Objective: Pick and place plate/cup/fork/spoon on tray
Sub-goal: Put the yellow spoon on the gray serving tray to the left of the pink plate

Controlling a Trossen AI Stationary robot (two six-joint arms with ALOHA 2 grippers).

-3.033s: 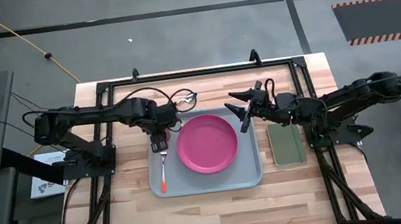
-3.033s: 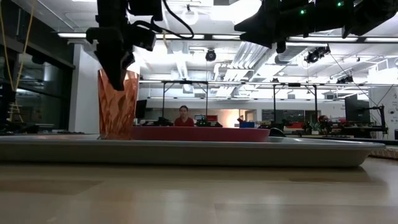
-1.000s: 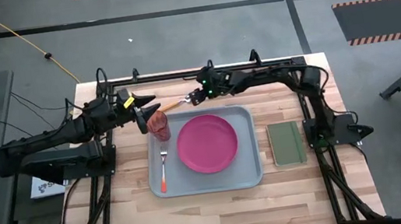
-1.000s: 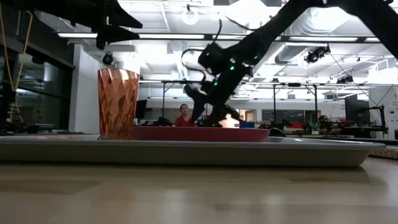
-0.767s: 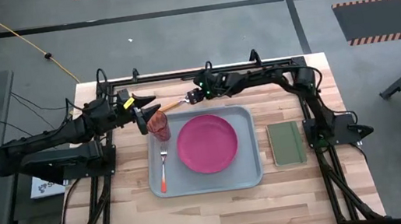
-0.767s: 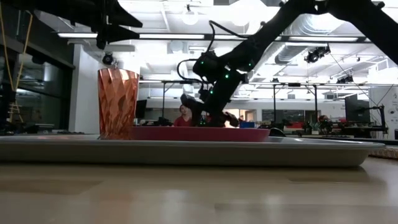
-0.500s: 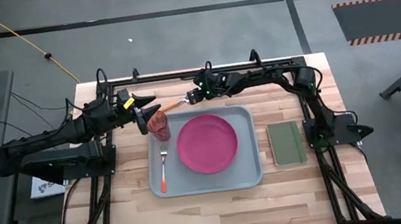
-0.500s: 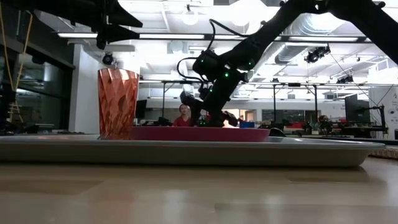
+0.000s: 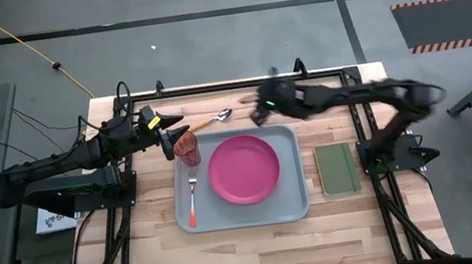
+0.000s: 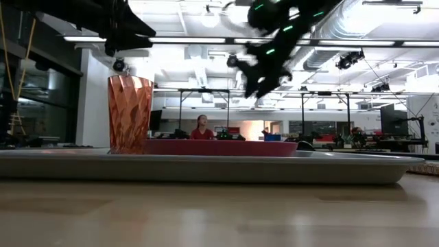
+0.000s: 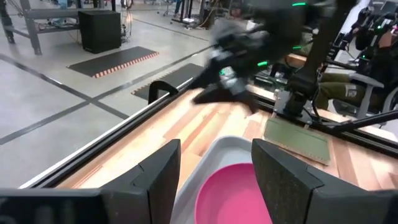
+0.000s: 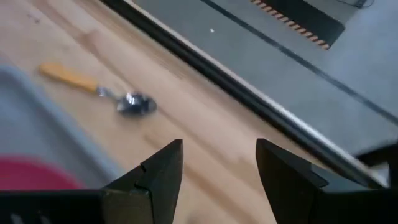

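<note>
The red-orange cup (image 9: 186, 146) stands upright on the far left corner of the blue-grey tray (image 9: 292, 203); it also shows in the low view (image 10: 129, 113). The pink plate (image 9: 243, 169) lies in the tray's middle, and a fork (image 9: 192, 196) with an orange handle lies on the tray's left part. A spoon (image 9: 213, 118) with an orange handle lies flat on the wood beyond the tray's far rim. My left gripper (image 9: 168, 138) is open and empty, just left of the cup and above it (image 10: 127, 31). My right gripper (image 9: 254, 108) is open and empty, raised to the right of the spoon (image 12: 138, 104).
A dark-green pad (image 9: 336, 168) lies on the table right of the tray. A black frame rail (image 9: 230, 87) runs along the table's far edge. Bare wood lies near the table's front edge (image 9: 253, 250). A person shows far off in the room (image 10: 202, 127).
My right gripper has risen from beside the spoon's bowl and gone quickly toward the table's right edge. The spoon lies where it was on the wood.
</note>
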